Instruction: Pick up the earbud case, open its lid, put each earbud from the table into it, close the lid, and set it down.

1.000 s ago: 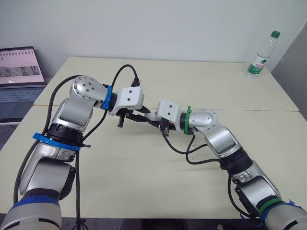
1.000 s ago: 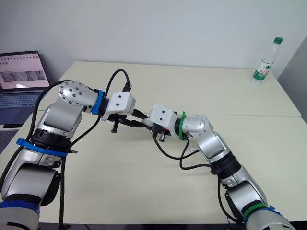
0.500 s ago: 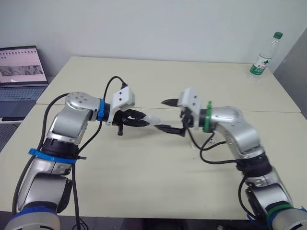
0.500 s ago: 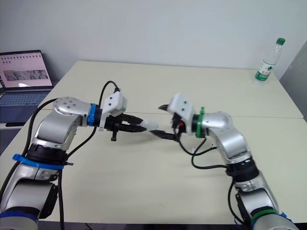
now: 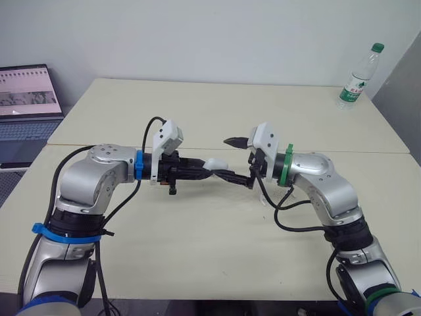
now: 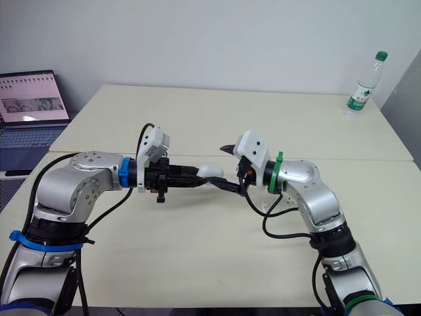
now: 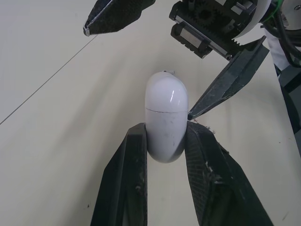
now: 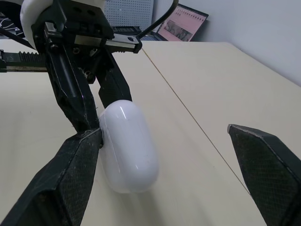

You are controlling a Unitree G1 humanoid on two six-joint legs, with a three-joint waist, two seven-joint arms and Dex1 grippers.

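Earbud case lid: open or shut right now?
Shut. The earbud case, clamped in the left gripper, shows only a thin closed seam with no gap; the right gripper is open beside it.

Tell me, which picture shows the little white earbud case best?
The left wrist view: the earbud case sits big and centred, clamped in the left tool, lid seam plain. The right wrist view shows its side by the open right tool. The eye views show it tiny between both tools.

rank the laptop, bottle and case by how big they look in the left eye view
1. laptop, largest even though the picture's edge cuts it off
2. bottle
3. case, smallest though nearer than the bottle
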